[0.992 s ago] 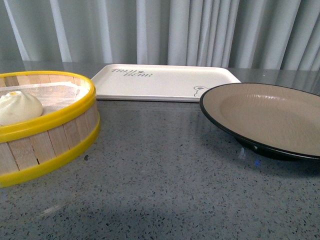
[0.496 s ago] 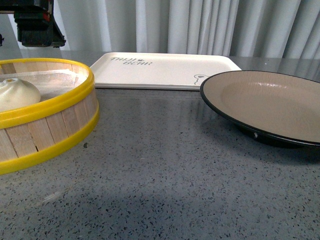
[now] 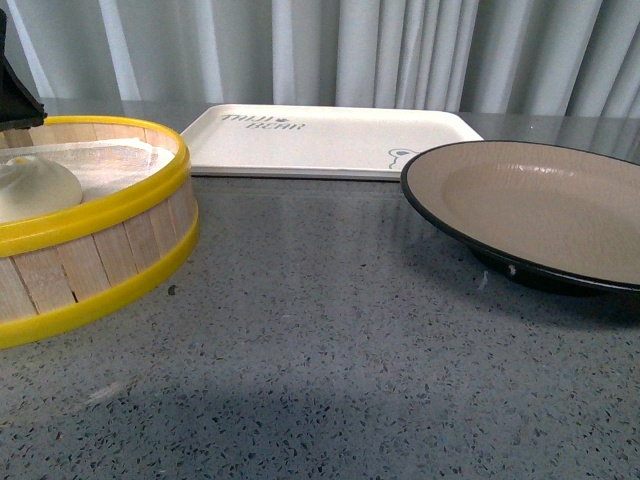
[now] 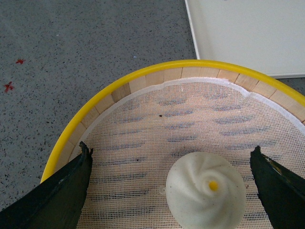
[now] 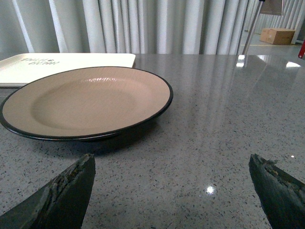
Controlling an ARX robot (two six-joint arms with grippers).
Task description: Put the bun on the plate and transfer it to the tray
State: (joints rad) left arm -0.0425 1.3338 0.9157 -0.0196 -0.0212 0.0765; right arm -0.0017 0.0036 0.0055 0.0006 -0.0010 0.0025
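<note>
1. Left jaws: spread wide and holding nothing. The two dark fingers [image 4: 57, 195] hang over the steamer [image 4: 143, 72], one to each side of the bun [image 4: 206, 195], and neither touches it.
2. Whether the fingertips are below the steamer's rim, I cannot tell. In the front view only a dark edge of the left arm [image 3: 15, 95] shows, above the steamer's far-left rim.
3. Bun: inside the steamer, on the white mesh liner [image 4: 190, 114]. It is white and upright, with a swirled top and a small yellow dot at the centre. It sits off-centre, clear of the steamer's wall.
4. Steamer: pale wooden slats with yellow bands at top and bottom, standing on the grey speckled surface [image 3: 330, 350].
5. Right jaws: also spread wide and empty. The worn dark fingers [image 5: 62, 195] are low over the surface and face the plate [image 5: 86, 102], apart from it.
6. Plate: to the right of the steamer and well apart from it. It is beige inside with a black rim, and it is empty.
7. Tray [image 3: 330, 145]: behind the steamer and to its right, flat on the surface. It is cream with grey lettering and a small bear drawing. One corner lies just beyond the steamer's rim in the left wrist view.
8. Two small red marks [image 4: 8, 87] are on the surface beside the steamer.
9. Pale curtain [image 3: 400, 50] lies beyond the tray, on the far side from the steamer.
</note>
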